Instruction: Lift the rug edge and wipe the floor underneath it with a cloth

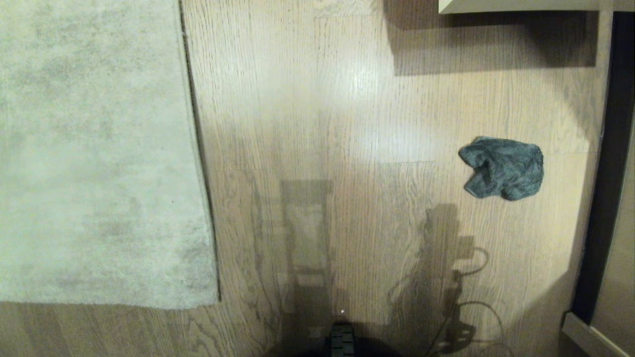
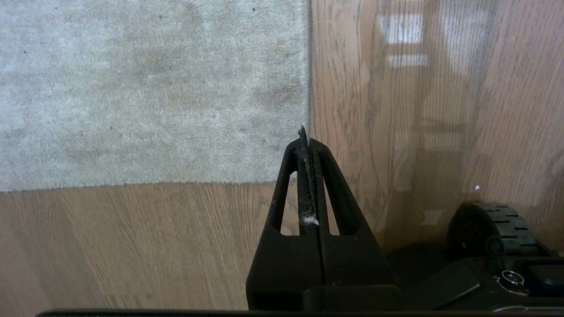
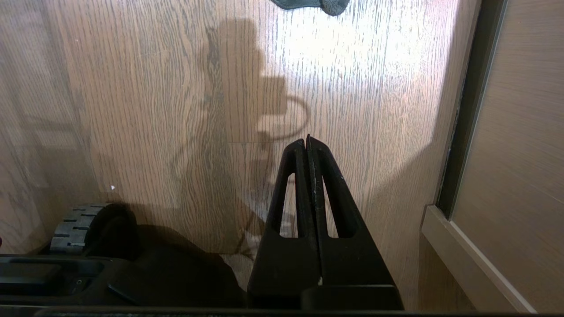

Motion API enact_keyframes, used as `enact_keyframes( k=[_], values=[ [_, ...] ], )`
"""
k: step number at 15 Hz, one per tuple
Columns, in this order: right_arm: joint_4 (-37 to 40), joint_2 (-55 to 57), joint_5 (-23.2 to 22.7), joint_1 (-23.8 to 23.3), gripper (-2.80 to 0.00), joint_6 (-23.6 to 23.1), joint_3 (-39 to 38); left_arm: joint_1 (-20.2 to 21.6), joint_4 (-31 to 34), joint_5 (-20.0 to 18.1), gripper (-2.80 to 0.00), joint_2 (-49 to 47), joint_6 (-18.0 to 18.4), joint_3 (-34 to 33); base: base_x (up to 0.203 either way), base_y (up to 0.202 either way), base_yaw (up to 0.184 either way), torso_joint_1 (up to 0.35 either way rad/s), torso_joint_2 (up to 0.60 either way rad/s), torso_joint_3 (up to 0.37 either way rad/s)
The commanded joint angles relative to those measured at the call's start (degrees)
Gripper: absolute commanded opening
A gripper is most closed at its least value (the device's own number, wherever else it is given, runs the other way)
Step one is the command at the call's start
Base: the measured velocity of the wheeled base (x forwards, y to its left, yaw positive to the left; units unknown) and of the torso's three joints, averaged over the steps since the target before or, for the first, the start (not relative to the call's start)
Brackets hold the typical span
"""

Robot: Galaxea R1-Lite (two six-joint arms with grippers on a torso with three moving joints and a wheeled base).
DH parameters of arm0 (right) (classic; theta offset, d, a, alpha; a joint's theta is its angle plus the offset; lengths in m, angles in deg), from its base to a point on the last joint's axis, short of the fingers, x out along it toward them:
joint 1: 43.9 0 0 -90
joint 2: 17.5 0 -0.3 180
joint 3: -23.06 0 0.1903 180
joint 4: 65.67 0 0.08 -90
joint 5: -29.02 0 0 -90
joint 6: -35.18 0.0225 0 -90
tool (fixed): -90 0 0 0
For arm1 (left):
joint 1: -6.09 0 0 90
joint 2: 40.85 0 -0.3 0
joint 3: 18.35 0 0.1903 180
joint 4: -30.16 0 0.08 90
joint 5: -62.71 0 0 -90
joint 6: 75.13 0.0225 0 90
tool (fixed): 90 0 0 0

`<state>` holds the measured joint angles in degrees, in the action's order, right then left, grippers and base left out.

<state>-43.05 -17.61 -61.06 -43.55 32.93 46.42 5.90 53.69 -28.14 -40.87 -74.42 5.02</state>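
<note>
Nearest the head camera, at six o'clock in its view, sat the black front of the robot's base (image 1: 342, 342), with the shadows of the torso and arms falling across the boards ahead of it

Light brown wood-grain plank flooring (image 1: 307, 99) with a slight sheen filled most of the scene. Over it, from nine o'clock up to eleven o'clock, lay the very large pale grey-beige short-pile rug (image 1: 94, 148) with mottled darker patches; it lay flat, its thin dark edge trim running down the middle-left and its near corner at about eight o'clock. Pale furniture panels stood at one o'clock and at four o'clock along a dark gap at the right margin.

Well apart from the rug, at three o'clock, the small dark grey-teal fuzzy microfibre cloth (image 1: 502, 167) lay crumpled on the bare boards, touched by nothing.

Neither arm showed from the head. The left gripper (image 2: 304, 136) hung above the rug's near corner, its black jaws pressed together with nothing between them but a wisp of lint. The right gripper (image 3: 307, 141) hung over bare floor, jaws likewise closed and empty, the cloth's edge (image 3: 308, 5) at twelve o'clock beyond it. A ribbed black wheel (image 2: 493, 229) of the base showed beside each
</note>
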Motion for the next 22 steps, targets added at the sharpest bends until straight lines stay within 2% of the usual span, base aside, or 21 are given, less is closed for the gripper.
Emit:
enact_keyframes(
  k=[1,8,11,22],
  values=[
    [-0.05,0.20,-0.01,0.08,-2.80,-0.03,0.00,0.01,0.01,-0.03,-2.80,-0.06,0.00,0.00,0.000,0.000,0.000,0.000,0.00,0.000],
    [-0.05,0.20,-0.01,0.00,-2.80,-0.03,0.00,0.01,0.01,-0.03,-2.80,-0.06,0.00,0.00,0.000,0.000,0.000,0.000,0.00,0.000],
    [-0.05,0.20,-0.01,0.09,-2.80,-0.03,0.00,0.01,-0.08,0.15,-2.80,-0.06,-1.59,0.00,0.000,0.000,0.000,0.000,0.00,0.000],
    [-0.05,0.20,-0.01,0.09,-2.80,-0.03,0.00,0.01,-0.08,0.15,-2.80,-0.06,-1.59,0.00,0.000,0.000,0.000,0.000,0.00,0.000]
  ],
)
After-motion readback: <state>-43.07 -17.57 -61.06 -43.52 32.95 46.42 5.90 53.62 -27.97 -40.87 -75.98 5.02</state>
